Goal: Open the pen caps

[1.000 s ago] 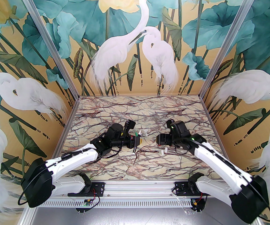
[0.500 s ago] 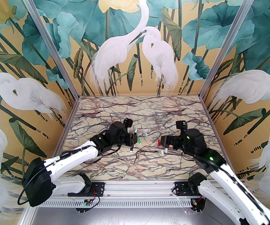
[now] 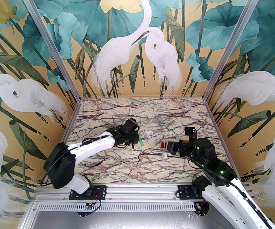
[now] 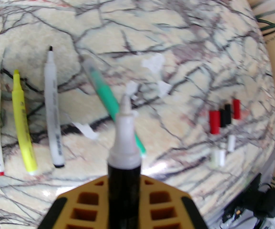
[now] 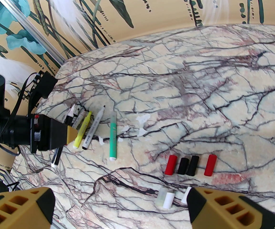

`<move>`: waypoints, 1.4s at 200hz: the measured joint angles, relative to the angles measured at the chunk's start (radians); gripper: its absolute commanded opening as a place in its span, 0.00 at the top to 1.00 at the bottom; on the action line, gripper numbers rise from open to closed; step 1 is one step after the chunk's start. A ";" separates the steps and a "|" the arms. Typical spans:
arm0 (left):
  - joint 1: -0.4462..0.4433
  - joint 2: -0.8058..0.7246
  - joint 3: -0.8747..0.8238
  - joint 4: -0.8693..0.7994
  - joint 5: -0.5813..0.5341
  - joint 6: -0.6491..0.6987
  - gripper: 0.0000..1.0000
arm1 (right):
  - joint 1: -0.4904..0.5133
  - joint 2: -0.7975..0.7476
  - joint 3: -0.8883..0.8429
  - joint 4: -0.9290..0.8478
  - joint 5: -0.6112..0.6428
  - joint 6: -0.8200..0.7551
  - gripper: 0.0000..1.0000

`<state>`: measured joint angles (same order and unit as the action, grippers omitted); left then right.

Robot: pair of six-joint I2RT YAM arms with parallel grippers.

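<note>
Left jaws clench an uncapped black pen (image 4: 124,187); right jaws gape wide, empty, over white pen caps (image 5: 168,199).

Green pen (image 4: 106,99) blurred; black-barrelled pen (image 4: 124,175) cut off by bottom edge; pen caps (image 4: 214,122) smeared.

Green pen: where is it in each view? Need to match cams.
Top external: green pen just below picture centre, slanted.
Left wrist: centre, behind the black pen tip.
Right wrist: left of centre, near-vertical.
Shared landmark: the red cap nearest it, to its right in all three.
</note>
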<state>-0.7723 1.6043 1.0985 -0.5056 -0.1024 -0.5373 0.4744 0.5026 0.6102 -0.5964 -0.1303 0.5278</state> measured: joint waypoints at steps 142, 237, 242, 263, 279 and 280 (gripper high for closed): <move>0.067 0.314 0.161 -0.037 -0.102 0.050 0.93 | 0.000 0.025 -0.009 -0.005 -0.001 0.000 0.00; 0.080 0.378 0.217 -0.037 -0.105 0.090 0.86 | 0.000 0.043 -0.009 -0.005 -0.001 0.000 0.01; 0.080 0.381 0.218 -0.038 -0.105 0.090 0.85 | 0.000 0.045 -0.009 -0.005 -0.001 0.000 0.00; 0.080 0.388 0.219 -0.039 -0.105 0.094 0.84 | 0.000 0.050 -0.009 -0.005 -0.001 0.000 0.01; 0.080 0.388 0.222 -0.042 -0.107 0.095 0.82 | 0.000 0.055 -0.009 -0.005 -0.001 0.000 0.01; 0.080 0.388 0.222 -0.042 -0.108 0.095 0.82 | 0.000 0.055 -0.009 -0.005 -0.001 0.000 0.01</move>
<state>-0.6926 1.9923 1.3201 -0.5472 -0.2104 -0.4427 0.4744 0.5579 0.6010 -0.6018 -0.1314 0.5282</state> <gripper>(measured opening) 0.185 0.994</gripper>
